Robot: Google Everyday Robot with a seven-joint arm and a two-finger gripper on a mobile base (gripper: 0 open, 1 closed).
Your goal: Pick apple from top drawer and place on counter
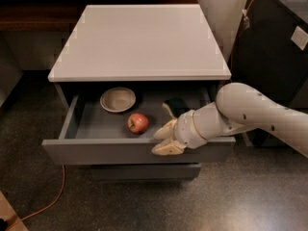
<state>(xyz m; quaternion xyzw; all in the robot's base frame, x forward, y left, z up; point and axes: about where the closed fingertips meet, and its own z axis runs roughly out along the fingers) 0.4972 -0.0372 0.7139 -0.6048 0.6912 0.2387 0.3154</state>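
Over the front edge of the open drawer (120, 151), the claw (159, 141) hung at about 4 o'clock from the apple (138, 123), near it but not touching. Its two cream fingers (165, 129) stood apart with nothing between them, tips pointing toward 9 o'clock. The white arm (243, 113) came in from 3 o'clock, crossing the drawer's right corner.

The apple sat on the dark drawer floor, roughly centre, just behind the front panel. A beige bowl (118, 100) sat at 11 o'clock from the apple, apart from it, toward the back. A dark sponge (175, 104) with a yellowish edge lay at 2 o'clock from the apple, partly behind the claw's wrist.

The white surface (139, 42) topped the cabinet above the drawer. A lower drawer (144, 171) showed shut beneath. An orange cable (48, 204) ran over the floor at 8 o'clock.
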